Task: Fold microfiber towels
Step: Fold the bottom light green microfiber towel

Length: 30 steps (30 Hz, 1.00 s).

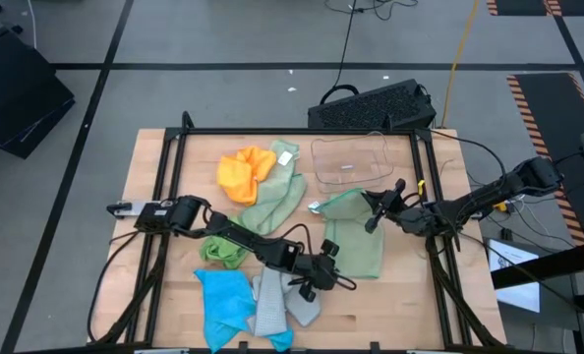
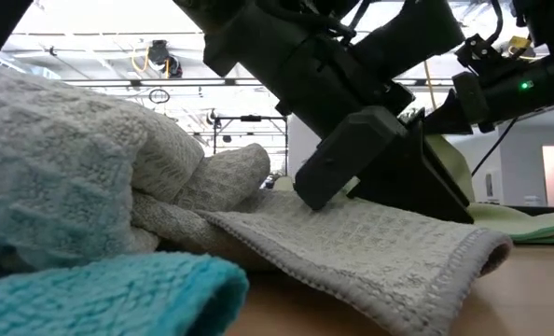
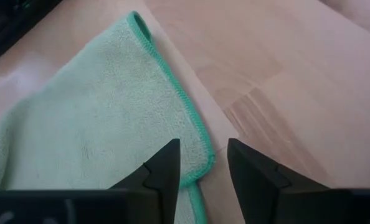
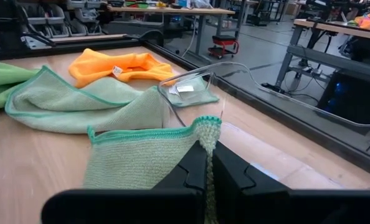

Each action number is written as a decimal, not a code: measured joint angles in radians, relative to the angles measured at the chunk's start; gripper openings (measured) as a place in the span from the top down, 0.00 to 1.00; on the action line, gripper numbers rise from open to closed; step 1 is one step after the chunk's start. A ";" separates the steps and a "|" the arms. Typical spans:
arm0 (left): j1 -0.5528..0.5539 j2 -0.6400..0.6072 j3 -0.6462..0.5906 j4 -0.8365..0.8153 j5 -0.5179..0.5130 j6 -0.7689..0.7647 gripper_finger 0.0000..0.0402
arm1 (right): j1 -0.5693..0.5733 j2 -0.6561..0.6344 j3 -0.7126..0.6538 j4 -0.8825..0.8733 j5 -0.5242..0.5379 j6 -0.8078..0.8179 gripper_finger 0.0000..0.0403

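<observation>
- The right gripper (image 4: 208,163) is clamped on the pale green towel's (image 1: 354,241) far corner, mid-table (a fold seems underway).
- The left gripper (image 3: 202,163), fingers apart, straddles its near hem; next it must pinch.

Soft, fuzzy pale green cloth (image 4: 135,165) with a stitched hem lies on a smooth, matt wooden table (image 1: 400,305); the grey towel (image 2: 370,252) shows a coarse waffle weave, across the table from a glossy clear plastic bin (image 1: 351,162).
</observation>
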<state>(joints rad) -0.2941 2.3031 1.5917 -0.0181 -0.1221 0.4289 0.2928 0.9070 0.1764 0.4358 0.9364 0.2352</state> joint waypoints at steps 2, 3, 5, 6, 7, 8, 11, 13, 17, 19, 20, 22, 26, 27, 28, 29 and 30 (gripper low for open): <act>0.004 0.011 -0.001 0.002 0.011 0.017 0.66 | 0.000 0.000 0.000 0.000 0.000 0.004 0.99; 0.004 0.012 -0.001 0.001 0.017 0.024 0.66 | 0.000 0.000 0.000 0.000 0.000 0.005 0.99; 0.007 0.026 0.002 0.030 0.016 0.030 0.70 | 0.000 0.000 0.000 -0.003 0.000 0.006 0.99; 0.007 0.029 0.000 0.036 0.011 0.029 0.73 | 0.000 0.000 0.000 -0.003 0.000 0.006 0.99; 0.006 0.029 0.001 0.026 -0.004 0.030 0.77 | 0.000 0.000 0.000 0.001 0.000 0.007 0.99; 0.006 0.028 0.001 0.024 -0.009 0.030 0.81 | 0.000 0.000 0.000 0.000 0.000 0.009 0.99; 0.005 0.018 0.000 -0.004 -0.022 0.023 0.96 | 0.000 0.000 0.000 -0.005 -0.001 0.013 0.99; 0.007 0.005 -0.002 -0.024 -0.047 0.021 0.97 | 0.000 0.000 0.000 -0.007 -0.002 0.015 0.99; 0.009 -0.040 -0.002 -0.052 -0.074 0.035 0.97 | 0.001 0.000 0.000 -0.001 -0.027 0.020 0.99; 0.014 -0.057 -0.002 -0.081 -0.071 0.037 0.98 | 0.001 0.000 0.000 -0.004 -0.030 0.042 0.99; 0.015 -0.062 -0.002 -0.090 -0.068 0.038 0.99 | 0.001 0.000 0.000 -0.011 -0.032 0.049 0.99; 0.020 -0.077 -0.002 -0.137 -0.070 0.039 0.98 | 0.000 0.000 0.000 -0.016 -0.053 0.062 0.99; 0.037 -0.084 0.000 -0.199 -0.089 0.059 0.98 | -0.001 0.000 0.000 -0.022 -0.077 0.072 0.99; 0.042 -0.083 -0.001 -0.220 -0.089 0.059 0.99 | -0.001 0.000 0.000 -0.021 -0.078 0.072 0.99; 0.046 -0.081 -0.002 -0.236 -0.087 0.056 0.99 | -0.001 0.000 0.000 -0.022 -0.078 0.072 0.99; 0.049 -0.081 -0.002 -0.246 -0.078 0.045 0.99 | -0.001 0.000 0.000 -0.022 -0.078 0.072 0.99; 0.053 -0.081 -0.002 -0.251 -0.065 0.034 0.98 | -0.001 0.000 0.000 -0.022 -0.078 0.072 0.99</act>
<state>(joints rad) -0.2416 2.2223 1.5902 -0.2688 -0.1870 0.4624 0.2920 0.9073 0.1764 0.4133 0.8581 0.3073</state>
